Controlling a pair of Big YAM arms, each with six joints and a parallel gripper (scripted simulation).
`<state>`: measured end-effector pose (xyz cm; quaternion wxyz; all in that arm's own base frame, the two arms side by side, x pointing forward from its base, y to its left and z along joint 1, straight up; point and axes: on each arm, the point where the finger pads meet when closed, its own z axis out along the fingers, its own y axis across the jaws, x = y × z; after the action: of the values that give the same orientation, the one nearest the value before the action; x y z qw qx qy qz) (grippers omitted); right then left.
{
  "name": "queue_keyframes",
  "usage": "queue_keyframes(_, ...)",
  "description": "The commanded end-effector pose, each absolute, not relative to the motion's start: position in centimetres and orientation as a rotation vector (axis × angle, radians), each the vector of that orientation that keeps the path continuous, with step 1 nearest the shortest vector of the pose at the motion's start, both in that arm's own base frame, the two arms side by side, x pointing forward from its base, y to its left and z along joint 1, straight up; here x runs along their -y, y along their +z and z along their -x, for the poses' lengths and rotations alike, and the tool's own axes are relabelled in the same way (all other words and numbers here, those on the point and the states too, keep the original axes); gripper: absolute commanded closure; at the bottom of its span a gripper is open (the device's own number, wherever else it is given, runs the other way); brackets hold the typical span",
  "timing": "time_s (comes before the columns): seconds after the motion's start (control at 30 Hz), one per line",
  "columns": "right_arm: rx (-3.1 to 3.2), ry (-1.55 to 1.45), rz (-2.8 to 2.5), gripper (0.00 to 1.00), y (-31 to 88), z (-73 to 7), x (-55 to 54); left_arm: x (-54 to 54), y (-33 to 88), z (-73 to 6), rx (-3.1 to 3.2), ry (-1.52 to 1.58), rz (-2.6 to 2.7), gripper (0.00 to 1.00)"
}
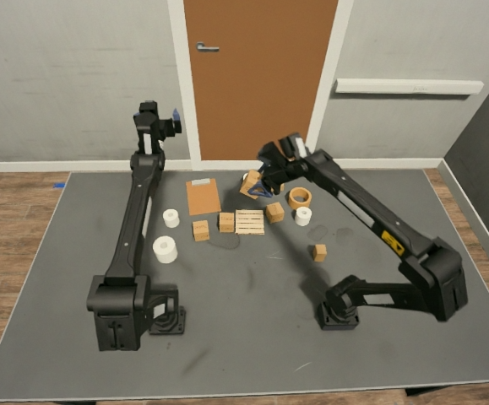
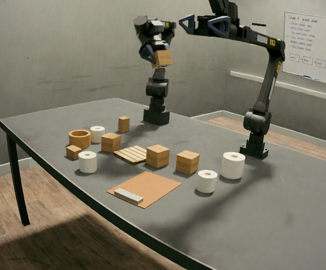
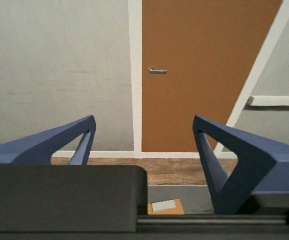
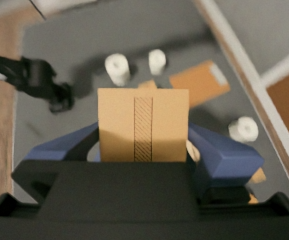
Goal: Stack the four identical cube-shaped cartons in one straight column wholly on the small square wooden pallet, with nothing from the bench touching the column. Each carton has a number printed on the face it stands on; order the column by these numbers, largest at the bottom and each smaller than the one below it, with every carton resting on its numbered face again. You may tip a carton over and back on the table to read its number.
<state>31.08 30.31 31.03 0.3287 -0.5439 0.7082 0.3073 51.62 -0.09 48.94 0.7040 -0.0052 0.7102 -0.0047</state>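
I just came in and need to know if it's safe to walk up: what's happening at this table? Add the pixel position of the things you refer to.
The right gripper (image 1: 262, 180) (image 2: 157, 55) (image 4: 143, 120) holds a carton (image 1: 250, 183) (image 2: 162, 58) (image 4: 119, 125) in the air. The left gripper (image 2: 205, 25) (image 3: 144, 120) is raised, open and empty. Three matching cartons stand around the pallet (image 1: 249, 223) (image 2: 131, 154), which bears no stack yet. I'd stay back, as the arms may move.
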Motion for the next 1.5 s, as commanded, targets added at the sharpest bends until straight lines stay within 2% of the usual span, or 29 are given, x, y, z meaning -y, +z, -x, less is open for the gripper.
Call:
queue_keyframes(0.0,-1.727,0.904,1.279,0.45,30.9,-32.4,-29.9,0.0,49.8,-51.8,-1.560,0.000,0.000,0.00)
queue_keyframes(0.6,-1.564,1.380,1.038,0.45,26.6,-32.1,-30.1,0.0,49.8,-51.8,-1.560,0.000,0.000,0.00)
queue_keyframes(0.97,-1.383,1.414,1.026,0.45,27.0,-32.4,-30.4,0.0,49.8,-51.8,-1.560,0.000,0.000,0.00)
queue_keyframes(1.47,-1.075,1.300,1.093,0.45,30.7,-31.9,-30.2,0.0,49.8,-51.8,-1.560,0.000,0.000,0.00)
